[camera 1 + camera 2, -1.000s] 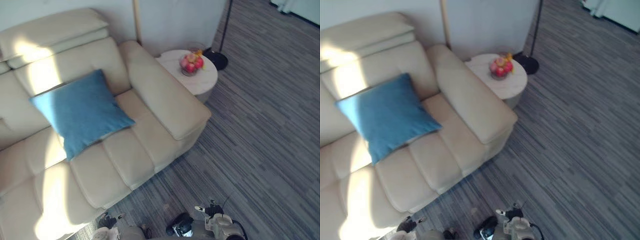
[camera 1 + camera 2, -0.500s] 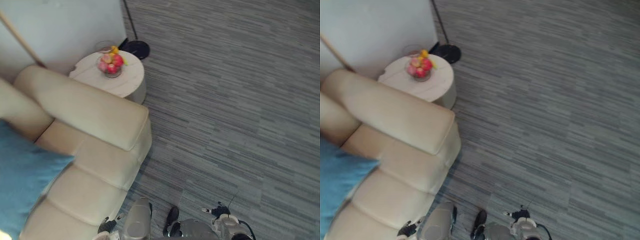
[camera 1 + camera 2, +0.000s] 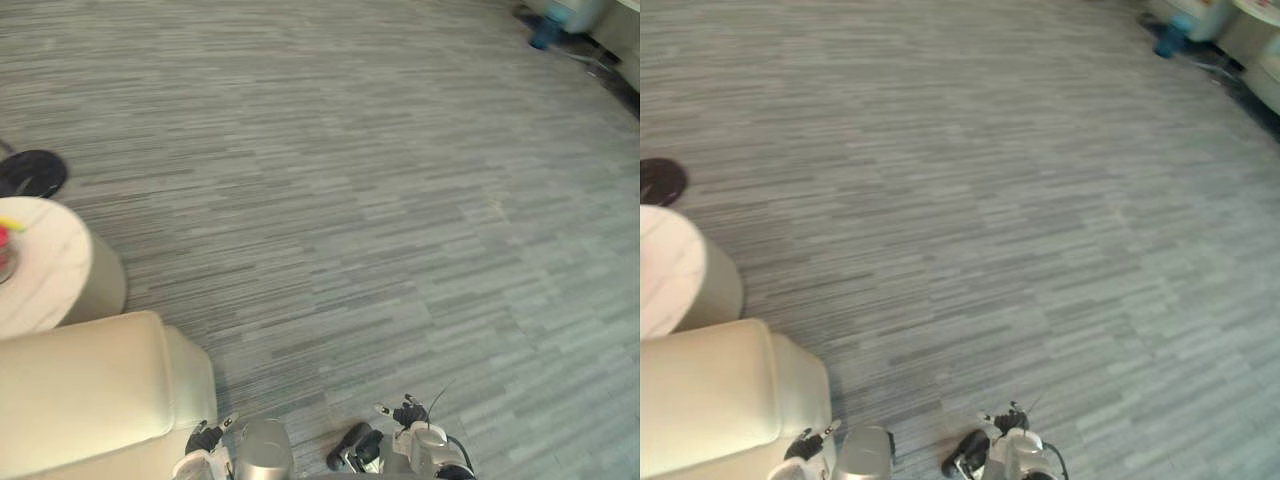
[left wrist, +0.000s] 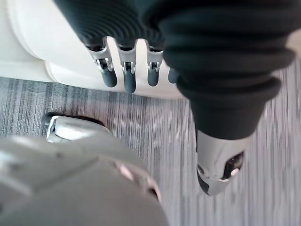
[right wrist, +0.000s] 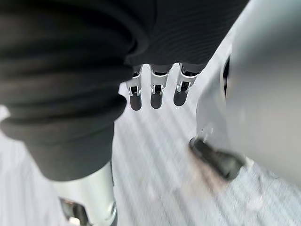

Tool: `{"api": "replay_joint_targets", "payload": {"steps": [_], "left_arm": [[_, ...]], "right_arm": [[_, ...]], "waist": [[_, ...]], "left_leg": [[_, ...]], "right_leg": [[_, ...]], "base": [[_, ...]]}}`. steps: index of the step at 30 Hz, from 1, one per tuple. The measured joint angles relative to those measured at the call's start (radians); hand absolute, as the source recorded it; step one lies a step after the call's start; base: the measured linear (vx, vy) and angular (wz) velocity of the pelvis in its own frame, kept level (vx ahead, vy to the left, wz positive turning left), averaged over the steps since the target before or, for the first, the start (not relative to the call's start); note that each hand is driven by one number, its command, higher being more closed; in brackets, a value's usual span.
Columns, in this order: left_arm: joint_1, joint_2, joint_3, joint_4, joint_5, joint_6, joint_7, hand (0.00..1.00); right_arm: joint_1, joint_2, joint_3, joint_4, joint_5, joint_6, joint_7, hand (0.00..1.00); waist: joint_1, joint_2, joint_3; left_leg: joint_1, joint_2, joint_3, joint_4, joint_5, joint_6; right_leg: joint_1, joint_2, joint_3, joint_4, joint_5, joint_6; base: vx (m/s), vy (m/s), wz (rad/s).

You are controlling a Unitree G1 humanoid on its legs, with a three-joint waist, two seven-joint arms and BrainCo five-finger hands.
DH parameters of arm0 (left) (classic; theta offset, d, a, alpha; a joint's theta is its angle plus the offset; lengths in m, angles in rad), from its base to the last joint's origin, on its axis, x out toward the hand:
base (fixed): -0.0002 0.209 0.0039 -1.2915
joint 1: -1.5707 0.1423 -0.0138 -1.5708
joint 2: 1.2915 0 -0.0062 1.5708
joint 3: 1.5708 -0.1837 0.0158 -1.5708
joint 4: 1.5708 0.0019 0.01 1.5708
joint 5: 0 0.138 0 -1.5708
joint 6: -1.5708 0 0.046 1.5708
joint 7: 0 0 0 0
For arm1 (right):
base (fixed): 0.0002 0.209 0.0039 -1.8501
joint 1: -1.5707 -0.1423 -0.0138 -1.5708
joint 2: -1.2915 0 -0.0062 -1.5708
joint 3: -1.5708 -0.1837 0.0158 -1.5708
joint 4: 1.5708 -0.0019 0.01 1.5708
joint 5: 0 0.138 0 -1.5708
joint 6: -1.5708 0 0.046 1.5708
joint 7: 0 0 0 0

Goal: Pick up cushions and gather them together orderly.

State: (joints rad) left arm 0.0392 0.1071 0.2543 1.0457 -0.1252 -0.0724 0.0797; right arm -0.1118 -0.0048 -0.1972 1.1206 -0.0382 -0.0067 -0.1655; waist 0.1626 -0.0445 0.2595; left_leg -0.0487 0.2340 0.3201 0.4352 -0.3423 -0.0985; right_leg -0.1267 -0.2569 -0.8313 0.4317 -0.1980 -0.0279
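Here the left robot hand [image 4: 126, 70] hangs released, fingers straight and holding nothing, just beside the cream sofa arm [image 3: 90, 390]. The right robot hand [image 5: 157, 89] hangs likewise loose over the grey striped carpet [image 3: 350, 200]. A round white surface [image 3: 50, 275] stands by the sofa arm, with a black disc base [image 3: 30, 172] beyond it. Far off is a small blue thing [image 3: 541, 32], too blurred to name

Quick tally: one cream sofa [image 3: 90, 390], one round white side table [image 3: 55, 285] next to it, one fruit bowl [image 3: 5, 262] on the table, one black round base [image 3: 30, 172], and one blue thing [image 3: 543, 35] way off, too blurry to name. Two hands: left hand [image 4: 124, 70] and right hand [image 5: 157, 92].
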Motion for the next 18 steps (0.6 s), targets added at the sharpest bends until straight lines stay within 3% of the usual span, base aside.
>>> {"api": "replay_joint_targets", "payload": {"steps": [3, 4, 5, 6, 7, 8, 9, 10, 13, 14, 15, 17, 18], "left_arm": [[-0.006, -0.005, -0.009, 0.006, 0.028, 0.002, 0.004, 0.00], [-0.001, -0.006, -0.008, 0.008, 0.037, 0.004, 0.003, 0.00], [0.000, -0.005, -0.008, 0.001, 0.045, 0.010, 0.001, 0.00], [0.004, -0.005, -0.009, -0.004, 0.045, 0.013, 0.001, 0.00], [0.013, -0.006, -0.010, -0.022, 0.045, 0.012, 0.001, 0.00], [0.014, -0.003, -0.018, -0.029, 0.045, 0.012, 0.000, 0.00], [0.012, -0.002, -0.027, -0.039, 0.045, 0.011, 0.000, 0.00], [0.011, -0.004, -0.037, -0.048, 0.045, 0.011, -0.001, 0.00], [0.014, -0.008, -0.040, -0.067, 0.047, 0.011, 0.001, 0.00], [0.014, -0.009, -0.040, -0.075, 0.047, 0.011, 0.003, 0.00], [0.011, -0.004, -0.037, -0.077, 0.047, 0.011, 0.003, 0.00], [-0.005, 0.000, -0.037, -0.083, 0.047, 0.008, 0.004, 0.00], [-0.006, -0.004, -0.036, -0.090, 0.047, 0.002, 0.004, 0.00]], "right_arm": [[0.023, -0.029, -0.031, 0.009, 0.004, 0.000, -0.005, 0.00], [0.026, -0.036, -0.028, 0.012, 0.008, -0.001, -0.007, 0.00], [0.023, -0.039, -0.026, 0.021, 0.012, -0.002, -0.012, 0.00], [0.022, -0.039, -0.023, 0.031, 0.018, -0.003, -0.012, 0.00], [0.023, -0.040, -0.014, 0.036, 0.020, -0.006, -0.014, 0.00], [0.022, -0.039, -0.013, 0.038, 0.022, -0.006, -0.015, 0.00], [0.013, -0.039, -0.012, 0.039, 0.041, -0.005, -0.016, 0.00], [0.008, -0.039, -0.013, 0.041, 0.043, -0.005, -0.019, 0.00], [-0.005, -0.035, -0.021, 0.050, 0.053, -0.005, -0.031, 0.00], [-0.005, -0.032, -0.031, 0.049, 0.055, -0.006, -0.032, 0.00], [-0.002, -0.023, -0.033, 0.047, 0.056, -0.007, -0.033, 0.00], [0.026, 0.005, -0.037, 0.028, 0.056, -0.010, -0.034, 0.00], [0.027, 0.005, -0.037, 0.028, 0.056, -0.008, -0.033, 0.00]], "waist": [[-0.012, 0.027, -0.011], [-0.011, 0.045, -0.009], [-0.013, 0.060, -0.002], [-0.009, 0.067, 0.001], [-0.001, 0.070, 0.009], [0.002, 0.065, 0.010], [0.004, 0.055, 0.018], [0.005, 0.049, 0.023], [0.007, 0.041, 0.032], [0.008, 0.034, 0.036], [0.027, 0.017, 0.047], [0.034, -0.024, 0.048], [0.034, -0.022, 0.050]], "left_leg": [[0.031, 0.040, -0.002, -0.030, -0.013, -0.026], [0.009, 0.077, -0.033, 0.073, -0.005, -0.027], [-0.075, 0.135, -0.117, 0.298, 0.038, 0.039], [-0.112, 0.151, -0.155, 0.399, 0.078, 0.086], [-0.175, 0.153, -0.216, 0.553, 0.085, 0.097], [-0.208, 0.126, -0.248, 0.611, 0.069, 0.079], [-0.259, 0.064, -0.286, 0.627, 0.047, 0.046], [-0.282, 0.028, -0.298, 0.594, 0.037, 0.032], [-0.317, -0.117, -0.373, 0.242, 0.034, 0.010], [-0.314, -0.172, -0.448, 0.057, 0.088, 0.002], [-0.288, -0.209, -0.492, -0.039, 0.246, -0.017], [-0.248, -0.238, -0.460, -0.071, 0.280, 0.026], [-0.249, -0.240, -0.457, -0.035, 0.256, 0.034]], "right_leg": [[-0.004, 0.086, 0.051, -0.026, -0.046, -0.014], [0.021, 0.141, 0.066, -0.063, -0.053, -0.019], [0.068, 0.206, 0.080, -0.111, -0.046, -0.041], [0.091, 0.229, 0.090, -0.130, -0.044, -0.052], [0.129, 0.263, 0.134, -0.158, -0.049, -0.060], [0.144, 0.266, 0.156, -0.161, -0.058, -0.070], [0.167, 0.267, 0.201, -0.183, -0.060, -0.073], [0.182, 0.269, 0.228, -0.199, -0.047, -0.058], [0.238, 0.266, 0.328, -0.261, -0.038, -0.042], [0.254, 0.256, 0.363, -0.273, -0.046, -0.019], [0.271, 0.242, 0.411, -0.283, -0.054, 0.009], [0.295, 0.213, 0.453, -0.325, -0.022, 0.027], [0.312, 0.212, 0.466, -0.337, -0.003, 0.037]], "base": [[0.20, -0.185, -0.50], [0.30, -0.278, -0.69], [0.29, -0.289, -0.63], [0.21, -0.257, -0.82], [0.19, -0.116, -0.79], [0.29, -0.080, -1.03], [0.39, -0.051, -0.95], [0.34, -0.013, -1.10], [0.38, 0.102, -1.01], [0.46, 0.181, -1.02], [0.41, 0.138, -1.04], [0.41, 0.071, -0.46], [0.43, 0.098, -0.20]]}}
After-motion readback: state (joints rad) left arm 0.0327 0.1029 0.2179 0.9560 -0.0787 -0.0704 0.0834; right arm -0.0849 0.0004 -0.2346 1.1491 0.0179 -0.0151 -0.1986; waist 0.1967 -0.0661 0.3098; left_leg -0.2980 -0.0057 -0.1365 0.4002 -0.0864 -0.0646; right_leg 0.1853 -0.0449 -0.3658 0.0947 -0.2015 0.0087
